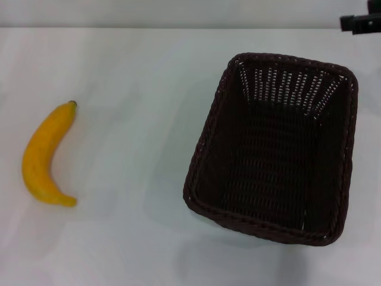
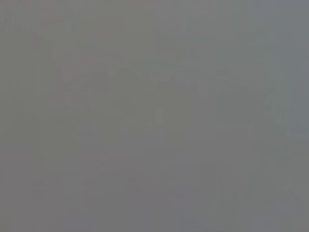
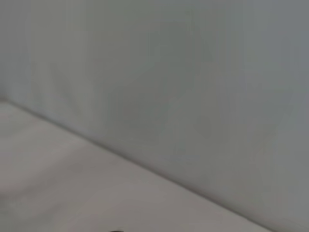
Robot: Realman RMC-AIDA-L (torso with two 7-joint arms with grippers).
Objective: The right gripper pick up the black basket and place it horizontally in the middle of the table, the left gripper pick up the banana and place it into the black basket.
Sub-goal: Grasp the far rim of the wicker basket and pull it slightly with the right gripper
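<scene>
I can read no text, label, brand, number or sign anywhere. In my head view the banana [image 1: 46, 156] at the left of the frame carries no sticker or print, the black basket [image 1: 275, 149] at the right shows only plain weave, and the table [image 1: 137, 89] is unmarked. My two wrist views give only blank grey surface with nothing written on it.
</scene>
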